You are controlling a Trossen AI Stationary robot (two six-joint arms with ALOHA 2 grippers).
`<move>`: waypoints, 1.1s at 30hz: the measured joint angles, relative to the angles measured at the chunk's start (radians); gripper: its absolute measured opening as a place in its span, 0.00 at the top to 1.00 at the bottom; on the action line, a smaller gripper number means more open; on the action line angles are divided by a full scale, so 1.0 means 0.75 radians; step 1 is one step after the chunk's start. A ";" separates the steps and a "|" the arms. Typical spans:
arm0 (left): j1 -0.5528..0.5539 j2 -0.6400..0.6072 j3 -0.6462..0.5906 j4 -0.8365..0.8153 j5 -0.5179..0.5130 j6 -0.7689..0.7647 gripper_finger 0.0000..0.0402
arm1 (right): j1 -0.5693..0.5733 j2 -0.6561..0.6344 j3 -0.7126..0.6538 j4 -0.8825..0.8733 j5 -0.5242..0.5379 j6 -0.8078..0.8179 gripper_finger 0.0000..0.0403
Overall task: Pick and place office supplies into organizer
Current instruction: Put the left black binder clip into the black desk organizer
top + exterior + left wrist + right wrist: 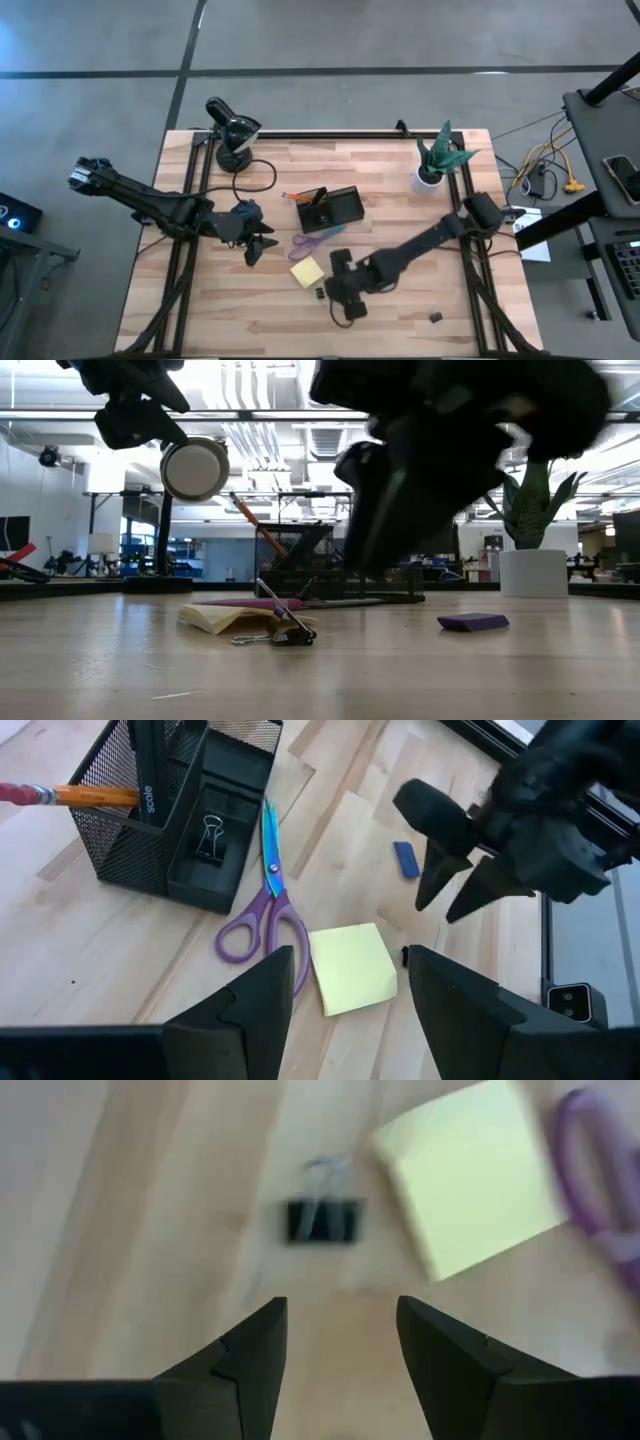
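two sets of jaws are mine, and from above both hang over the desk (200, 310). my right gripper (340, 292) sits just beside the yellow sticky-note pad (306, 271), with the small black binder clip (319, 293) almost under it. my left gripper (256, 243) waits off to the far side of the pad, and the purple-handled scissors (318, 238) lie between it and the organizer (333, 208). another small dark item (436, 317) lies well apart, behind my right jaws.

level with the desk, the clip (285, 630) rests close to the edge of the pad (225, 617), and a small purple block (473, 622) lies apart from both. the mesh organizer (330, 575) stands beyond, with a pencil sticking out of it.

past my left jaws, which stand spread and empty, the pad (352, 965) lies just ahead, touching the scissors (262, 905). beyond them the organizer (175, 810) already holds a clip and a pencil. my right gripper (462, 885) shows farther off, fingers apart.

past my right jaws, spread and holding nothing, the clip (322, 1218) lies just ahead and a little to one side, and the pad (470, 1180) is near it.

i judge this is the approach to picking up the clip. next i should centre over its black body, come down, close, then carry it to the organizer.
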 joint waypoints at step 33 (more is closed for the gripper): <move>-0.001 0.000 0.000 0.009 0.000 0.000 0.55 | 0.054 0.111 0.059 0.233 0.064 0.140 0.55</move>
